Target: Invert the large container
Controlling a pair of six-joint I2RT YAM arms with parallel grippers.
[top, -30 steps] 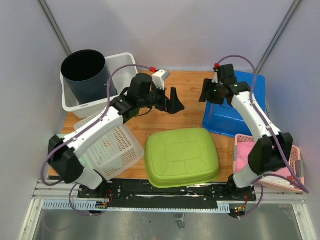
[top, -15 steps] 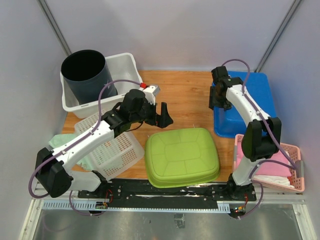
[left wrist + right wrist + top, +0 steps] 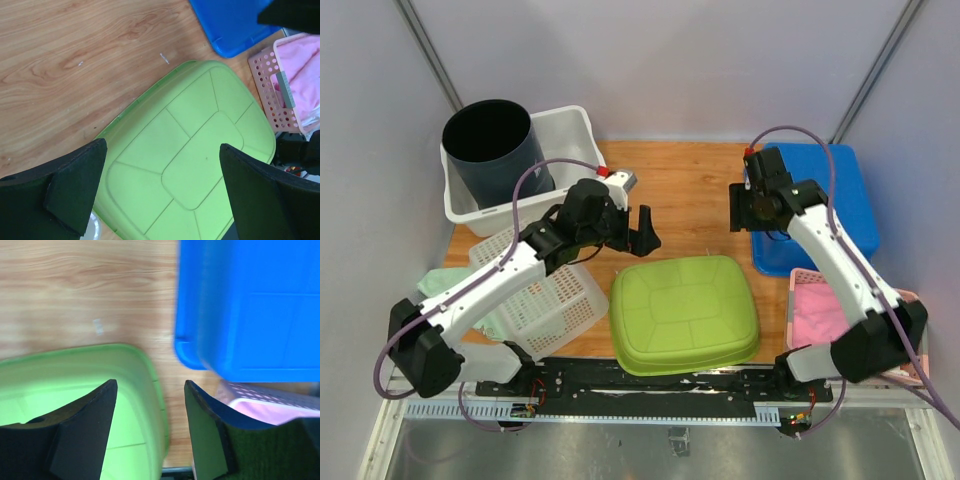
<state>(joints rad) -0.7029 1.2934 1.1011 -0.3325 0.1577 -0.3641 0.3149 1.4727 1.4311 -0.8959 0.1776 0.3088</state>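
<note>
So, container: the green container (image 3: 685, 315) lay in the lower centre of the overhead view on the wooden surface (image 3: 690, 185), its ribbed base facing up and its rim down.
Left arm: the left arm (image 3: 520, 265) reached in from the lower left. Its jaws were spread wide and empty, hanging above the container's upper-left edge, apparently without touching it.
Right arm: the right arm (image 3: 830, 250) bent over from the right side. Its jaws were parted with nothing between them, hovering over the container's upper-right corner, just beside the blue bin (image 3: 820, 200).
Change: within the last second the left jaws had drawn back from the bare wood in the upper centre toward the container's far edge. The right arm had swung about near the blue bin and now pointed down at the gap between bin and container. The container had kept the same place and the same pose throughout.
Meaning: the flip looked still to come, since the base was up and neither arm held anything. The arm movements read as repositioning for a grasp rather than clearing off, though that was only a judgement.
Surroundings: a white basket (image 3: 545, 295) lay at the lower left, a dark bucket (image 3: 490, 140) stood in a white tub (image 3: 570, 125) at the upper left, and a pink basket (image 3: 820, 310) sat at the lower right.
</note>
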